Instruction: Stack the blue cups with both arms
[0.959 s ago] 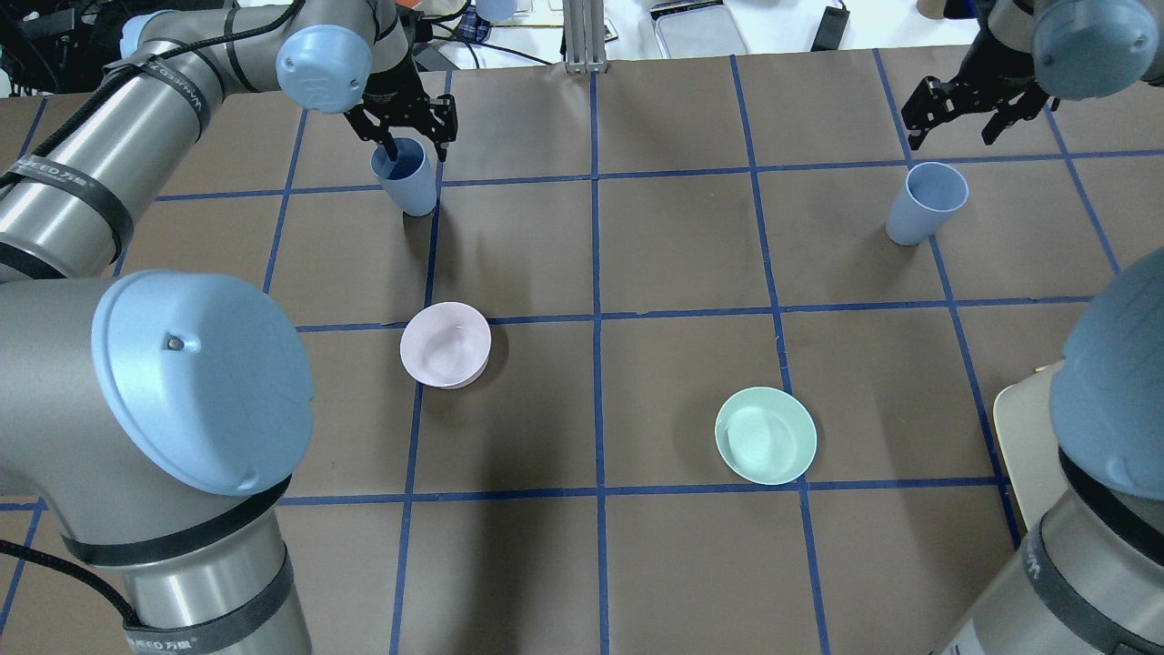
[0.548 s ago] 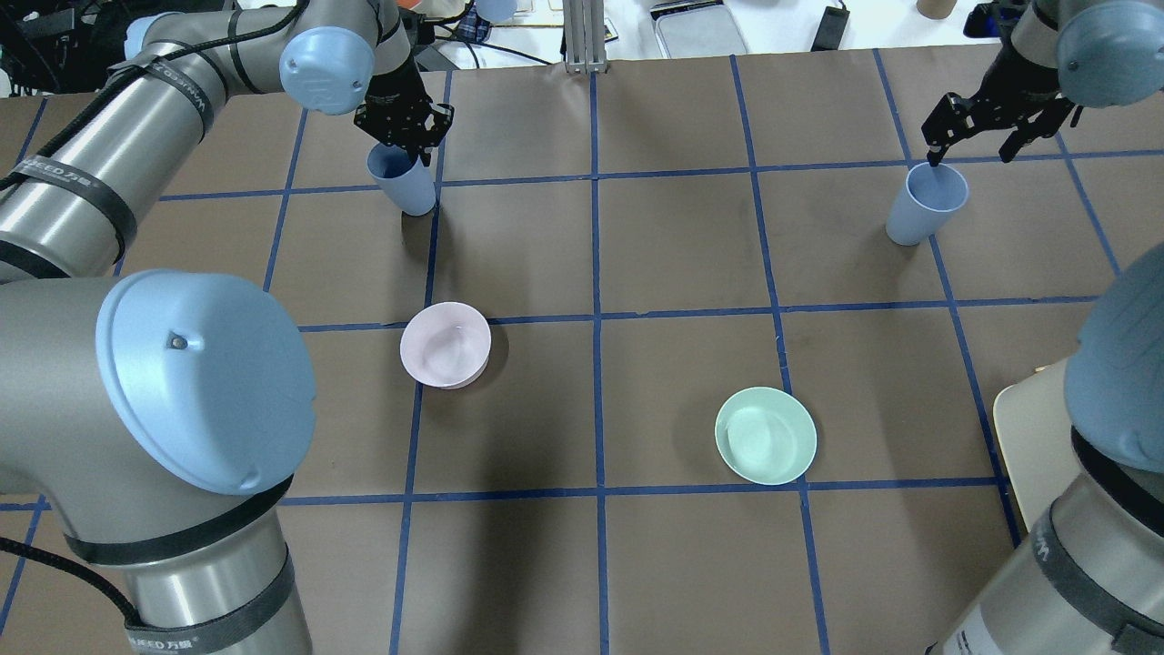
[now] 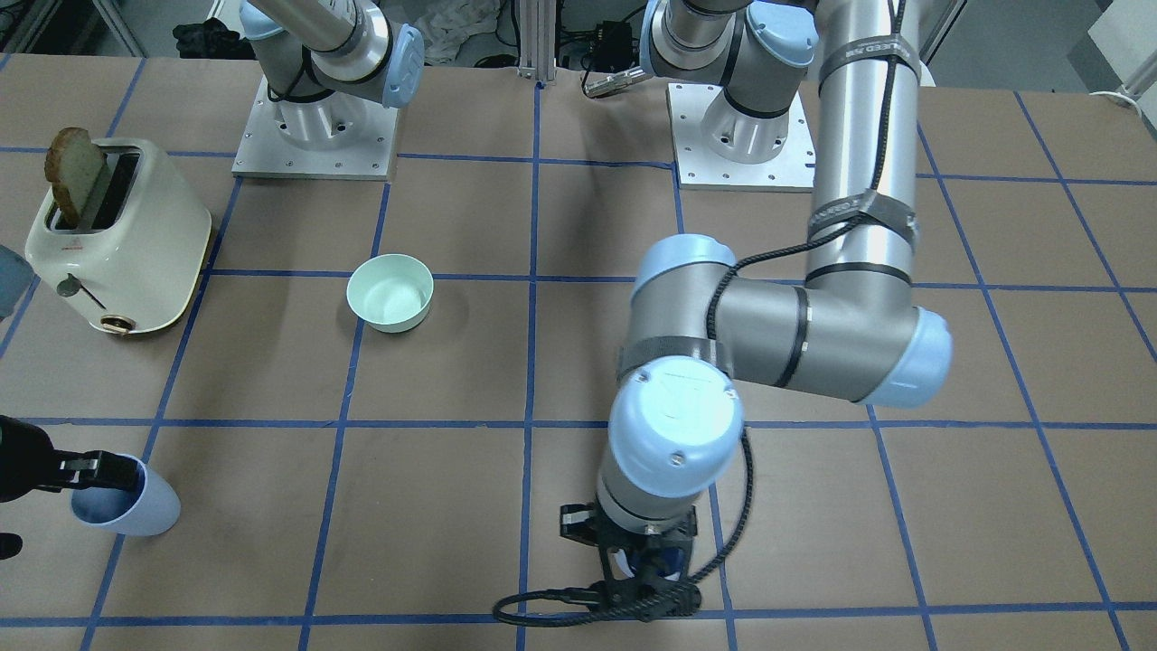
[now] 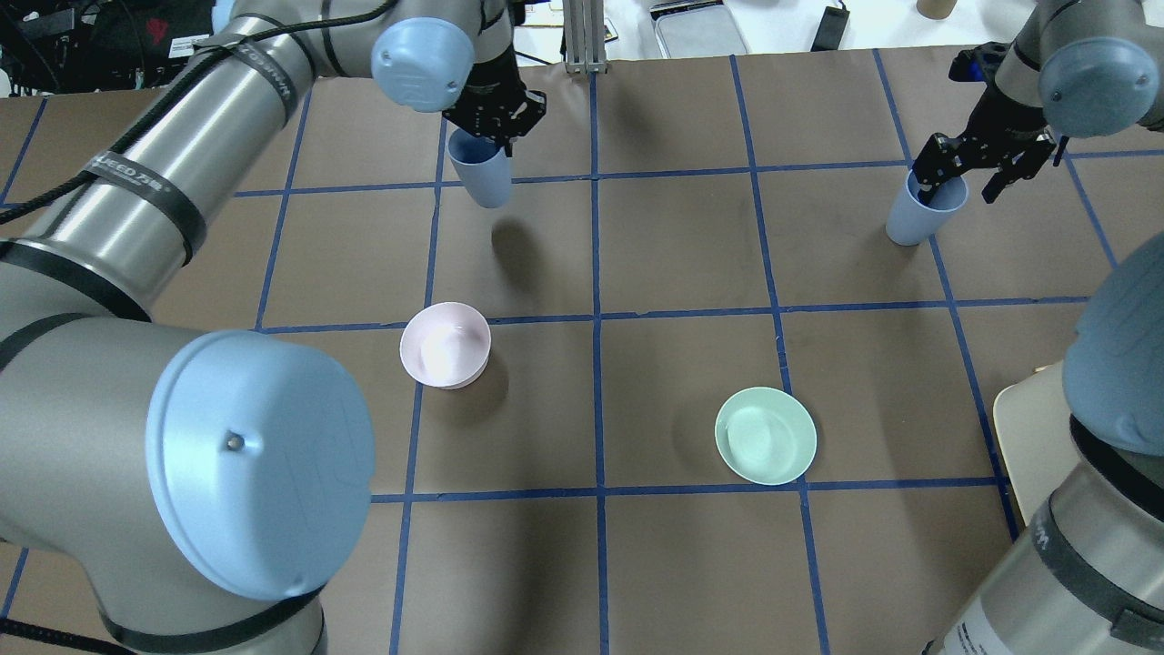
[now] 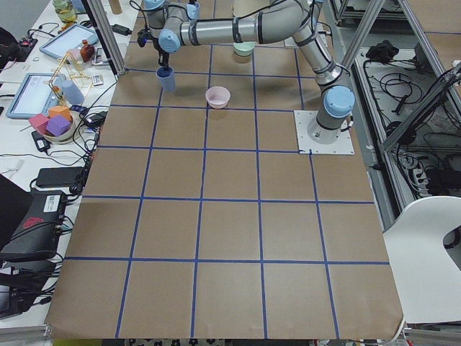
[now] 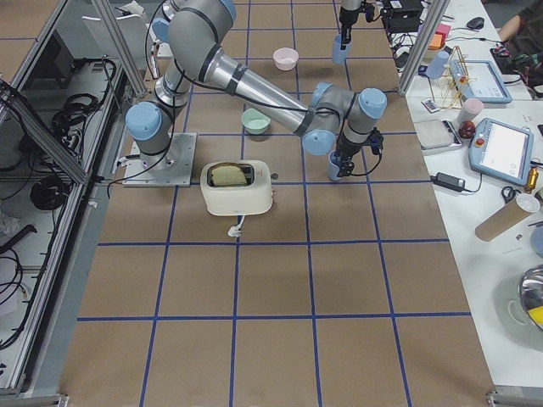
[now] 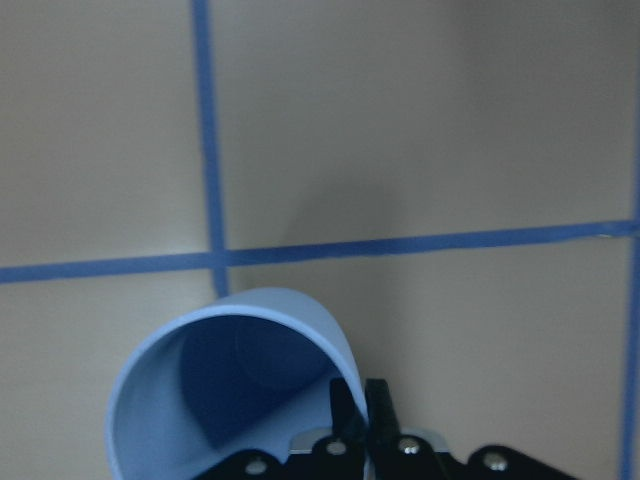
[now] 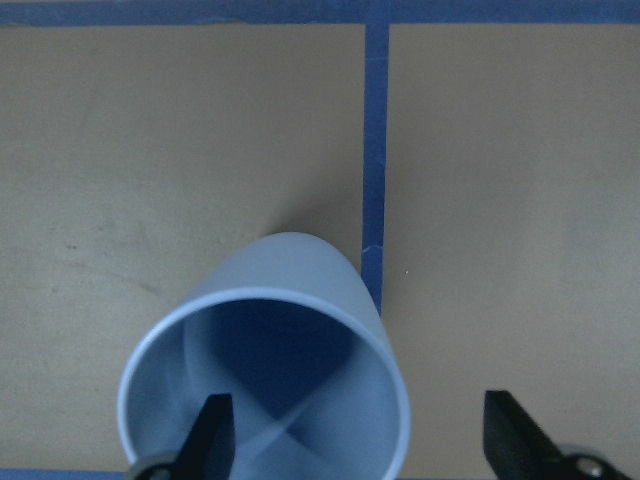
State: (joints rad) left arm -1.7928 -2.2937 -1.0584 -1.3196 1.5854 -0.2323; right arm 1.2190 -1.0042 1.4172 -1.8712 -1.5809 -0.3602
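Periwinkle-blue plastic tumbler (image 4: pixel 482 177) hanging clear of my brown papered desk (image 4: pixel 682 255), left jaws pinched on its rim, matching blue tumbler (image 4: pixel 912 218) upright on the desk at my right, right jaws wide, one finger (image 8: pixel 212 430) inside it, one outside.

Centre right of the frame, the right gripper (image 6: pixel 341 161) sits at a blue cup (image 6: pixel 336 174) on the desk (image 6: pixel 254 288). A toaster (image 6: pixel 237 188) stands to its left, with a green bowl (image 6: pixel 254 121) beyond. At top, the left gripper (image 6: pixel 344 37) meets a second blue cup (image 6: pixel 339 51) near a pink bowl (image 6: pixel 286 58).
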